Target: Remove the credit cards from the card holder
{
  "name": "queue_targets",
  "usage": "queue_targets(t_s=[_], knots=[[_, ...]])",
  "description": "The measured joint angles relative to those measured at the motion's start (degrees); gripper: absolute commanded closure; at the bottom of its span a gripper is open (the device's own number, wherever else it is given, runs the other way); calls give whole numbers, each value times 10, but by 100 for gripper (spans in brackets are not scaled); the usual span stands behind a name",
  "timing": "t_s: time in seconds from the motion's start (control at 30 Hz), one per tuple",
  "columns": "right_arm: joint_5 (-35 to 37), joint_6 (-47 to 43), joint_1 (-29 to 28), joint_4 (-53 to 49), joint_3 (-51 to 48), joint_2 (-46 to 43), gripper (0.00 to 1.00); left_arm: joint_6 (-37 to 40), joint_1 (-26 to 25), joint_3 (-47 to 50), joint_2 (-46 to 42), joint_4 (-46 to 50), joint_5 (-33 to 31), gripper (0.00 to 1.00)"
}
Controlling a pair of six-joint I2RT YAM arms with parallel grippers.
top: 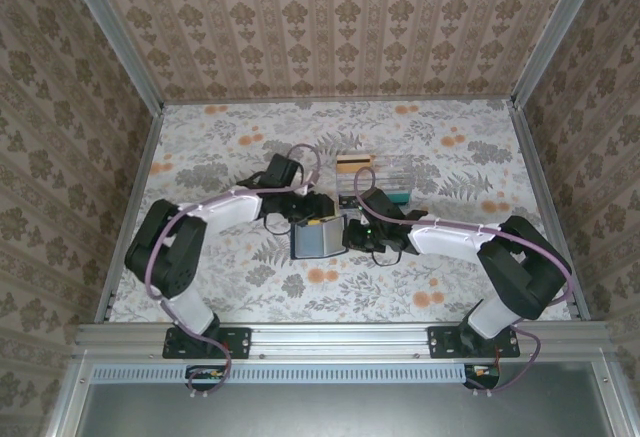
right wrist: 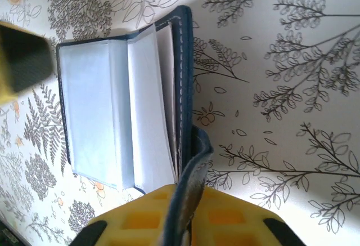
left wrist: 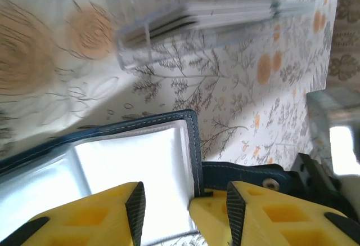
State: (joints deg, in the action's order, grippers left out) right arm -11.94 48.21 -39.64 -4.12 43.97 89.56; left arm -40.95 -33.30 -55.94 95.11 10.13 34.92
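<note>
Right gripper (right wrist: 183, 204) pinches card holder (right wrist: 112, 105) flap; left gripper (left wrist: 183, 209) spread; clear box (left wrist: 135, 57) holds cards (left wrist: 225, 12).

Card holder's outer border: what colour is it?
Dark navy blue; the card holder shows it best in the right wrist view.

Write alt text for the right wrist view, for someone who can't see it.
An open navy card holder lies on the floral table, pale pockets facing up. At the bottom edge the yellow-fingered right gripper pinches its strap.
</note>
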Motion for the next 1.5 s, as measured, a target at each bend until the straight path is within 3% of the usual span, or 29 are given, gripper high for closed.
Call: queue_targets(t_s=[0.23, 0.47, 1.13, 1.4, 1.5], knots=[[2, -3, 0, -4, 2, 8, 100, 22, 27, 40, -74, 45, -52, 53], [3, -2, 0, -4, 3, 13, 100, 22, 28, 99, -66, 58, -65, 53], [4, -2, 1, -4, 3, 22, 100, 19, 25, 104, -30, 19, -57, 53], [8, -2, 1, -9, 3, 24, 100, 5, 21, 113, -29, -23, -36, 42], [8, -2, 1, -10, 3, 25, 100, 1, 21, 115, -29, -35, -26, 30]])
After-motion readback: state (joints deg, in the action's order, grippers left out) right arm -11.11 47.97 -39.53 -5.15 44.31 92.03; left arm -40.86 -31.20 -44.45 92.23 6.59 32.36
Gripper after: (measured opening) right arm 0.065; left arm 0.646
